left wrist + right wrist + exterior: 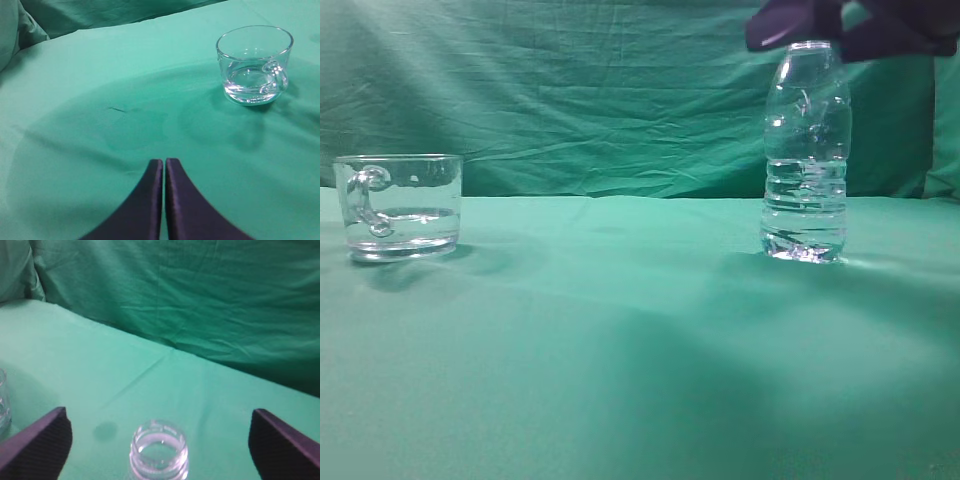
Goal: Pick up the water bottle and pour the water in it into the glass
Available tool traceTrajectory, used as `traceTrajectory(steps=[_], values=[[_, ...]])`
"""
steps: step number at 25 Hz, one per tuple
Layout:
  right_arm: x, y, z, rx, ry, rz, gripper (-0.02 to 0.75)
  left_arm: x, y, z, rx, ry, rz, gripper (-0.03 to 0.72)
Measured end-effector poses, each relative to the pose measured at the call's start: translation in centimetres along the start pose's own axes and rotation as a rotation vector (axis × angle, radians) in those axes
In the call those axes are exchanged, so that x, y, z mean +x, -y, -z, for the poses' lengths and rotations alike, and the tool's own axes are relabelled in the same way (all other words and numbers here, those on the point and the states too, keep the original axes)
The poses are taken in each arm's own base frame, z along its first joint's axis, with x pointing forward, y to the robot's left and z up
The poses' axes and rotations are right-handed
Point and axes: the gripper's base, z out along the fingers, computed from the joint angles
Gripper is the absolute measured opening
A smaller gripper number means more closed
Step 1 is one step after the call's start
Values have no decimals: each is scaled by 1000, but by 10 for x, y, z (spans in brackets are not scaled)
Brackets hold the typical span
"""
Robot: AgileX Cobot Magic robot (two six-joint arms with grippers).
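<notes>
The water bottle [806, 150] stands upright on the green-draped worktop [620, 350] at the right of the exterior view, uncapped, its open mouth showing as a clear ring low in the right wrist view [159, 449]. The right end effector [159, 440] points nearly level at its top: its two dark fingers [37, 445] are spread wide, one well to each side of the bottle's neck, and neither touches the plastic. In the exterior view the same end effector [850, 28] appears as dark purple shapes at the level of the bottle's mouth, holding nothing. The water [805, 205] fills only the lower part of the bottle, glinting through the ribbed lower body. The glass [402, 205] sits well apart from the bottle at the far left of the worktop, upright, its looped handle turned towards the exterior camera, with a shallow layer of clear liquid at its thick base. The left end effector [164, 172] has its two fingers pressed together with only a hairline seam between them, gripping nothing; it hovers over bare cloth, with the glass [254, 65] ahead of it and off to one side, not in contact.
</notes>
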Motion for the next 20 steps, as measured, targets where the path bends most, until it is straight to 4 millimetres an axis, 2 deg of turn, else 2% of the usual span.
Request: traceTrajectory(steps=[2, 4, 7, 10, 13, 20], values=[[-17, -1, 11, 15, 30, 20, 643, 0, 0, 0, 0, 0, 0, 0], [-34, -2, 25, 34, 56, 41, 550, 0, 0, 0, 0, 0, 0, 0], [-60, -4, 51, 73, 86, 65, 370, 0, 0, 0, 0, 0, 0, 0], [-79, -7, 78, 116, 106, 75, 140, 0, 0, 0, 0, 0, 0, 0], [-93, -10, 106, 153, 134, 17, 0, 0, 0, 0, 0, 0, 0, 0], [-116, -19, 156, 184, 271, -35, 0, 0, 0, 0, 0, 0, 0, 0]])
